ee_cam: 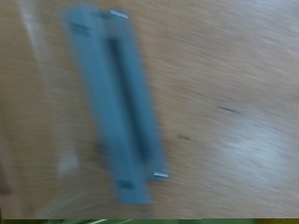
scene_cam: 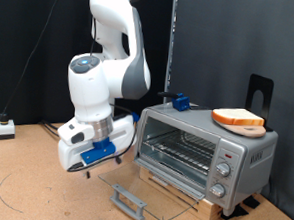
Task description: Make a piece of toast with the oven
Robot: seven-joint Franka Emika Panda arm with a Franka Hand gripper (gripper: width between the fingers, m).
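The silver-grey oven (scene_cam: 234, 153) stands at the exterior view's right on a wooden slatted base. Its glass door is dropped fully open, with the grey handle (scene_cam: 128, 200) low over the table. The piece of toast (scene_cam: 237, 118) lies on a round wooden plate (scene_cam: 258, 130) on top of the oven. My gripper (scene_cam: 88, 165) hangs a little above the table, just up and left of the door handle. Its fingers do not show clearly. The wrist view is blurred and shows the grey handle (ee_cam: 114, 103) close below, with no fingers in it.
The wooden slatted base (scene_cam: 187, 191) sits under the oven. A blue object (scene_cam: 180, 100) is on top of the oven and a black stand (scene_cam: 259, 92) is at the far right. A white box (scene_cam: 4, 129) and a thin cable (scene_cam: 12, 187) lie at the left.
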